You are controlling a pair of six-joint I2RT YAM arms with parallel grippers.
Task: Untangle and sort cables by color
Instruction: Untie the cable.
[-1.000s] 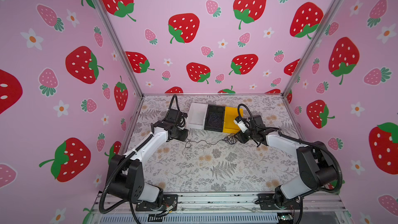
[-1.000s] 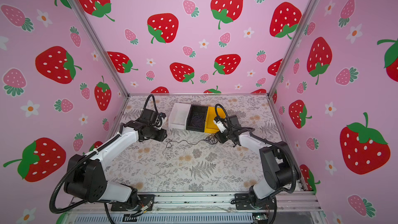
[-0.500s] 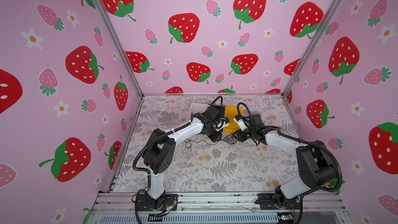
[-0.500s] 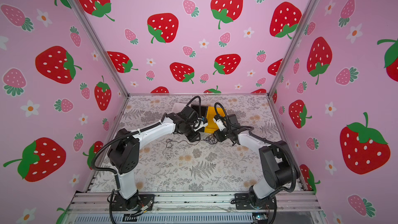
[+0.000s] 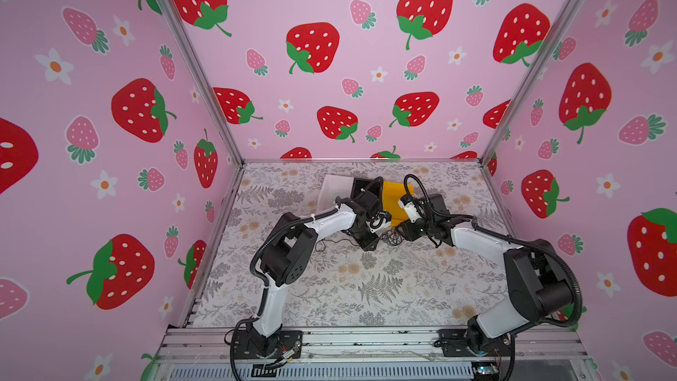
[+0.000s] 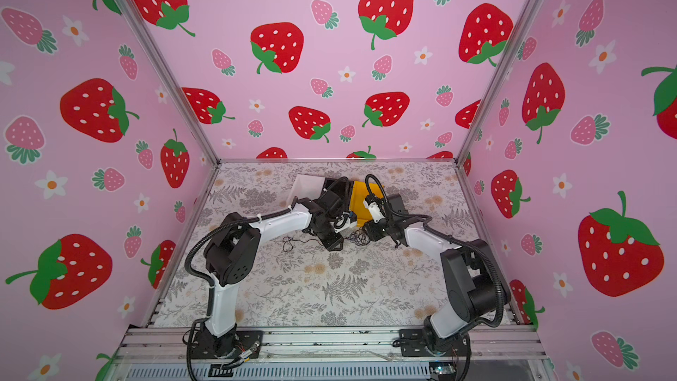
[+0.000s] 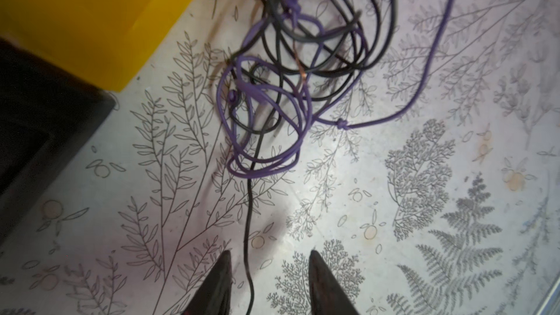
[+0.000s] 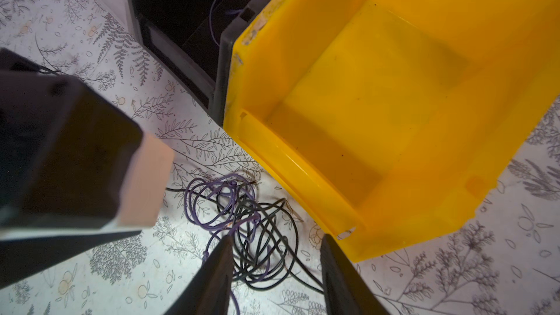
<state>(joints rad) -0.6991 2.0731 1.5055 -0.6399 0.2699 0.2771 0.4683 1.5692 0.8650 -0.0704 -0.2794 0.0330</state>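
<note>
Though only its two dark fingertips reach into the left wrist view, the left gripper [image 7: 269, 271] plainly stands with its jaws parted to a middling gap and clamps nothing. A single black strand [image 7: 249, 222] runs between the fingers, apparently touching neither, though the blur there makes that hard to judge. The right gripper [image 8: 277, 256] is likewise parted and closed on nothing. Its fingers [image 8: 221, 268] come down on either side of the nearest loops of the heap.

Between the two grippers lie the cables [image 5: 392, 238], thin black and purple cords wound into one loose tangle flat on the tabletop [image 5: 366, 287]. They sit about midway between its left and right edges and closer to the far edge than the near one. In both top views the black strand trails out of the tangle toward the left edge and ends in a few small squiggles.

Just beyond the tangle, the near corner of a yellow bin [image 8: 272, 153] almost touches the outermost loops. A black bin [image 8: 181, 65] stands against the yellow one and holds a thin purple cord [image 8: 216, 4]. A white bin [image 5: 335, 186] stands on the black bin's other side, completing the row near the far edge.
</note>
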